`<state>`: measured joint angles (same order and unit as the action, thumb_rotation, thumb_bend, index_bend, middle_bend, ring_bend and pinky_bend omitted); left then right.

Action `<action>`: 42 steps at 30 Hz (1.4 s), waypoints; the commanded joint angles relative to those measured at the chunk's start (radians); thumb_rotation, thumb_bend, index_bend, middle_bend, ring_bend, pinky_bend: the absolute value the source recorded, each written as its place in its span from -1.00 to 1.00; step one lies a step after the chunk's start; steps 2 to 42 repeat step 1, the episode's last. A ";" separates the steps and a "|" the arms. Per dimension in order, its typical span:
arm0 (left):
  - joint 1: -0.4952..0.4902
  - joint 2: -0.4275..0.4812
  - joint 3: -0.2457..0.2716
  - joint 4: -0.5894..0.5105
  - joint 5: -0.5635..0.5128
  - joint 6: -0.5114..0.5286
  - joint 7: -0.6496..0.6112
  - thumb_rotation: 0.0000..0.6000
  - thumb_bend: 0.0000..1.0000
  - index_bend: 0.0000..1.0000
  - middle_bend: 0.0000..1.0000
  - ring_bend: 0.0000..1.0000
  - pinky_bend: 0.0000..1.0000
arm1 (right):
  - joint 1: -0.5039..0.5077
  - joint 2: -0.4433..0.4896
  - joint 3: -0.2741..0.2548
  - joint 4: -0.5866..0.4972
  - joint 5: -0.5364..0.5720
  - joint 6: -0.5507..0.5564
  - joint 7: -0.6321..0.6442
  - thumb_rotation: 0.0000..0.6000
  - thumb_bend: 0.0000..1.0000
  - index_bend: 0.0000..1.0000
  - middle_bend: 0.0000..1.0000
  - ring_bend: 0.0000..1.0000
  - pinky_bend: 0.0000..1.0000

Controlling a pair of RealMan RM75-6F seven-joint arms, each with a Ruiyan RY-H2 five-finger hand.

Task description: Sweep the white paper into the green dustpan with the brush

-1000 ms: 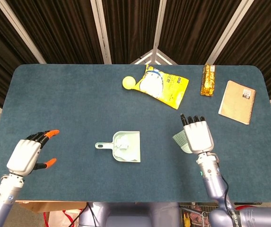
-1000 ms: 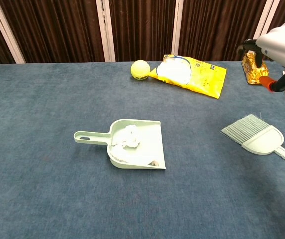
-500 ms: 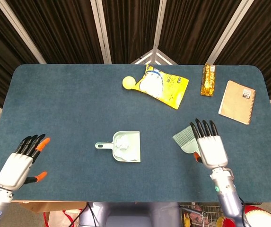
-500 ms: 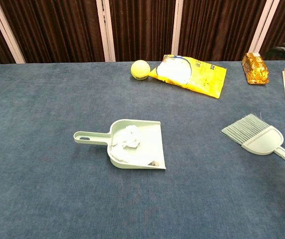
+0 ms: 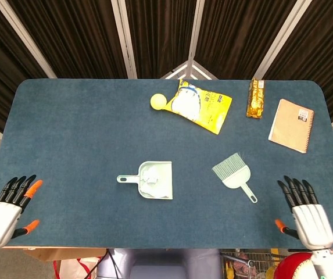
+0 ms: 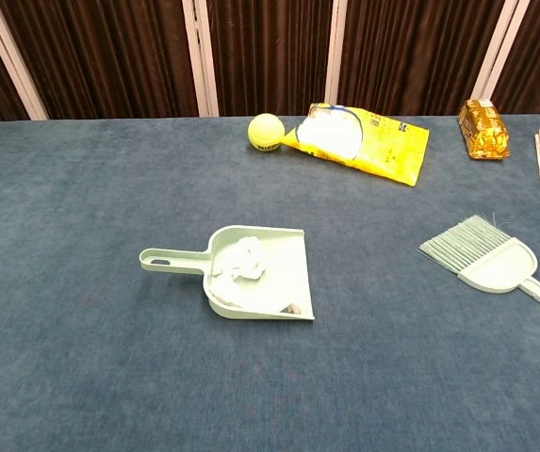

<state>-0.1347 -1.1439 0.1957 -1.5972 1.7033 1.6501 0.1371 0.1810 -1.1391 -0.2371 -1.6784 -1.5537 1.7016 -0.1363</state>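
Blue felt-like table fills most of both views, dark curtains with pale strips behind it.

Yellow snack bag lies flat near the far edge, center-right. Tan spiral notebook lies at the far right, well apart from the bag.

Green dustpan sits at the table's middle, handle pointing toward the robot's left, open mouth toward the right. White paper, crumpled, lies inside the pan against the back wall near the handle. In the chest view a small dark bit sits at the pan's front lip; cannot tell what it is.

Brush lies flat on the table to the right of the dustpan, well apart from it, bristles toward the far-left, handle toward the near-right. Nothing touches it. Bare table between brush and pan.

Left hand is at the near-left corner by the table edge, fingers straight and apart, holding nothing. Right hand is at the near-right edge, fingers straight and spread, holding nothing, near the brush handle's end but apart from it. Neither hand shows in the chest view.

Gold-wrapped packet lies between bag and notebook near the far edge. Yellow ball sits just beside the bag's left end.
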 commanded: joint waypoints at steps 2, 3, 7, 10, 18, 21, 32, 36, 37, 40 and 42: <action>0.010 -0.008 -0.016 0.014 0.002 0.003 0.003 1.00 -1.00 -1.00 -1.00 -1.00 -1.00 | -0.023 0.004 0.031 0.021 -0.005 0.009 0.024 1.00 -0.62 -1.00 -1.00 -1.00 -1.00; 0.010 -0.008 -0.016 0.014 0.002 0.003 0.003 1.00 -1.00 -1.00 -1.00 -1.00 -1.00 | -0.023 0.004 0.031 0.021 -0.005 0.009 0.024 1.00 -0.62 -1.00 -1.00 -1.00 -1.00; 0.010 -0.008 -0.016 0.014 0.002 0.003 0.003 1.00 -1.00 -1.00 -1.00 -1.00 -1.00 | -0.023 0.004 0.031 0.021 -0.005 0.009 0.024 1.00 -0.62 -1.00 -1.00 -1.00 -1.00; 0.010 -0.008 -0.016 0.014 0.002 0.003 0.003 1.00 -1.00 -1.00 -1.00 -1.00 -1.00 | -0.023 0.004 0.031 0.021 -0.005 0.009 0.024 1.00 -0.62 -1.00 -1.00 -1.00 -1.00; 0.010 -0.008 -0.016 0.014 0.002 0.003 0.003 1.00 -1.00 -1.00 -1.00 -1.00 -1.00 | -0.023 0.004 0.031 0.021 -0.005 0.009 0.024 1.00 -0.62 -1.00 -1.00 -1.00 -1.00; 0.010 -0.008 -0.016 0.014 0.002 0.003 0.003 1.00 -1.00 -1.00 -1.00 -1.00 -1.00 | -0.023 0.004 0.031 0.021 -0.005 0.009 0.024 1.00 -0.62 -1.00 -1.00 -1.00 -1.00; 0.010 -0.008 -0.016 0.014 0.002 0.003 0.003 1.00 -1.00 -1.00 -1.00 -1.00 -1.00 | -0.023 0.004 0.031 0.021 -0.005 0.009 0.024 1.00 -0.62 -1.00 -1.00 -1.00 -1.00; 0.010 -0.008 -0.016 0.014 0.002 0.003 0.003 1.00 -1.00 -1.00 -1.00 -1.00 -1.00 | -0.023 0.004 0.031 0.021 -0.005 0.009 0.024 1.00 -0.62 -1.00 -1.00 -1.00 -1.00; 0.010 -0.008 -0.016 0.014 0.002 0.003 0.003 1.00 -1.00 -1.00 -1.00 -1.00 -1.00 | -0.023 0.004 0.031 0.021 -0.005 0.009 0.024 1.00 -0.62 -1.00 -1.00 -1.00 -1.00; 0.010 -0.008 -0.016 0.014 0.002 0.003 0.003 1.00 -1.00 -1.00 -1.00 -1.00 -1.00 | -0.023 0.004 0.031 0.021 -0.005 0.009 0.024 1.00 -0.62 -1.00 -1.00 -1.00 -1.00; 0.010 -0.008 -0.016 0.014 0.002 0.003 0.003 1.00 -1.00 -1.00 -1.00 -1.00 -1.00 | -0.023 0.004 0.031 0.021 -0.005 0.009 0.024 1.00 -0.62 -1.00 -1.00 -1.00 -1.00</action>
